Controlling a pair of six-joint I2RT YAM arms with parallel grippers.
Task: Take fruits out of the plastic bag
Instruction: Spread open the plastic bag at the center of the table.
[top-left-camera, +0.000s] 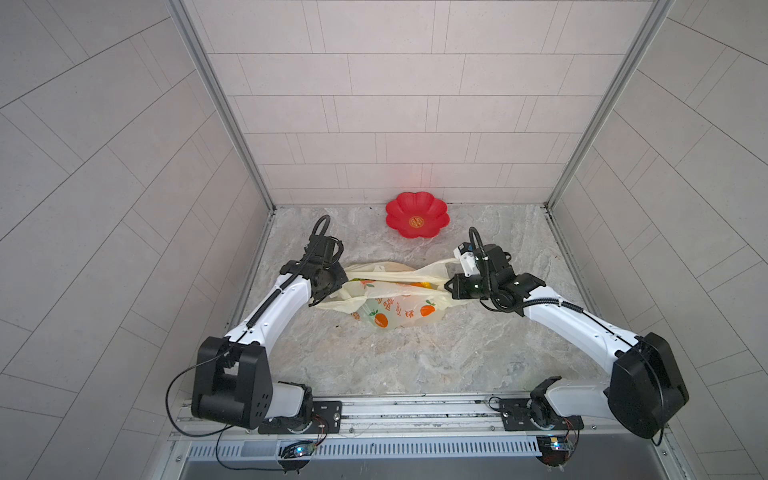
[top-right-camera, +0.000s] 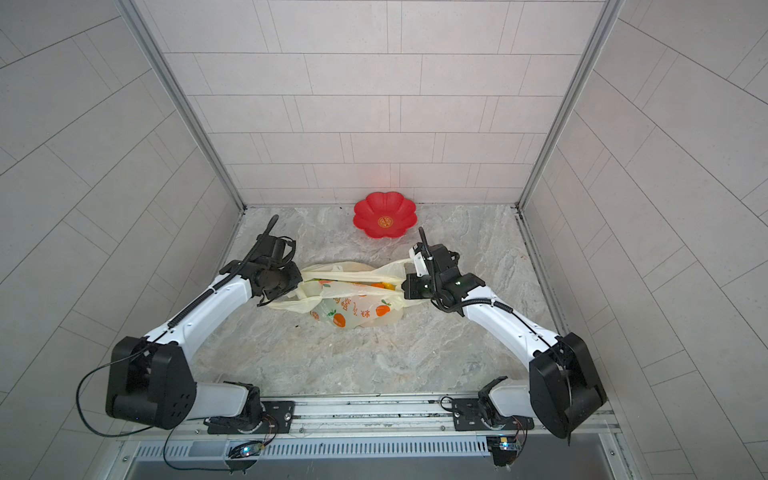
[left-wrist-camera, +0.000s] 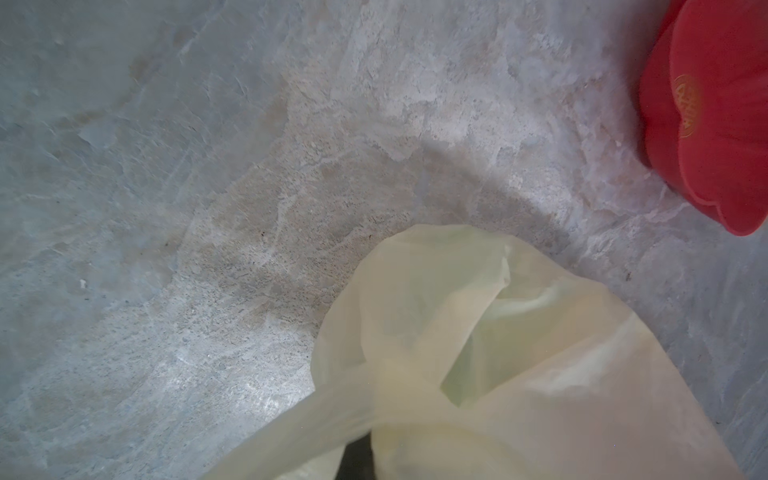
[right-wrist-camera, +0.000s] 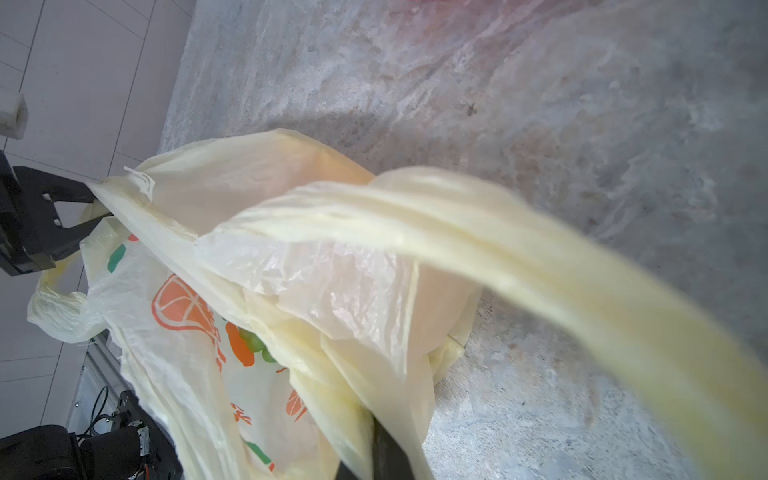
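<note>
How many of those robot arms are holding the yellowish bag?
2. The left gripper pinches the plastic bag at its left end; the right gripper pinches its right end. No other arm shows.

the bag (top-left-camera: 390, 309) lies on the table (top-left-camera: 415, 361), about midway across. the fruits (top-left-camera: 419, 285) are in it, near its rear opening. the left gripper (top-left-camera: 338, 289) is at the bag's left end and the right gripper (top-left-camera: 449, 286) at its right end, each touching the plastic, with the bag between them. the dish (top-left-camera: 399, 212) sits behind the bag, apart from it, close to the back wall
</note>
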